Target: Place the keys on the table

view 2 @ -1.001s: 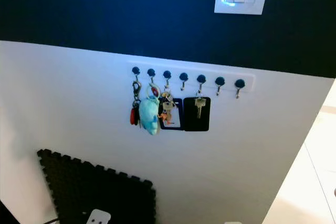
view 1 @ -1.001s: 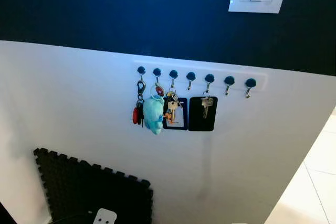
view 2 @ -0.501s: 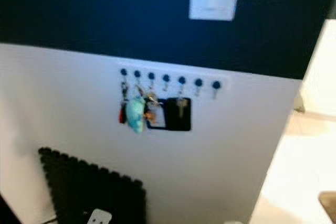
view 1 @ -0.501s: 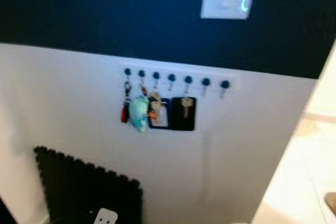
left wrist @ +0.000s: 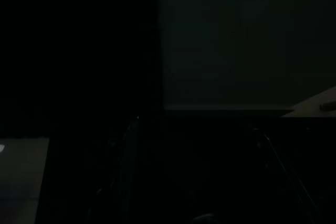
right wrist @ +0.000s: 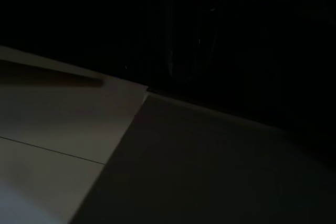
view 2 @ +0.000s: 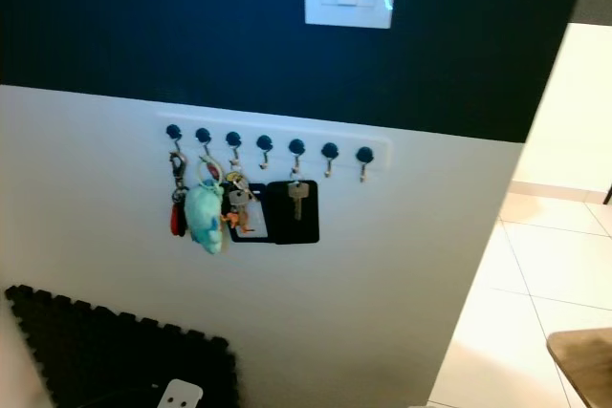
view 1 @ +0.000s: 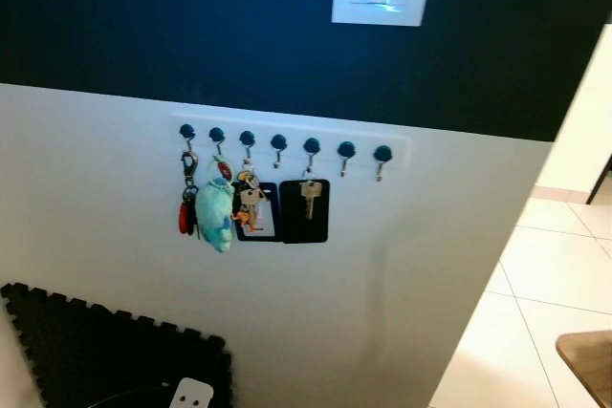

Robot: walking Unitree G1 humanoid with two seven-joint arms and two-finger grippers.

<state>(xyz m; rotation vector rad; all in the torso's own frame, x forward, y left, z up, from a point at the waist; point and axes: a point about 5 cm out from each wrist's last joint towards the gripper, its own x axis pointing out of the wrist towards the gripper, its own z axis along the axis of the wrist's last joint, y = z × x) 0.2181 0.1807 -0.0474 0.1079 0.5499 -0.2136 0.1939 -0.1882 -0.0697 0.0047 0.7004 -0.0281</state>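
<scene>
Wall ahead: dark upper band, white lower half, hook rack (view 1: 287, 145) across it. Keys (view 1: 251, 200) hang on left hooks beside teal plush charm (view 1: 214, 217), red fob (view 1: 183, 217), two dark card holders; single key (view 1: 308, 198) on fifth hook. Desk (view 1: 588, 362) corner at lower right, on tiled floor (view 1: 535, 284). My end effectors hang low in shade; wrist views too dark, cannot tell whether either is released or clenched. Risks: bunches crowd together, so reach may snag charm or lift wrong ring; ring may catch on hook.

Keys (view 1: 247, 200) hang on wall hook rack (view 1: 287, 145), beside teal plush keychain (view 1: 214, 217).
</scene>
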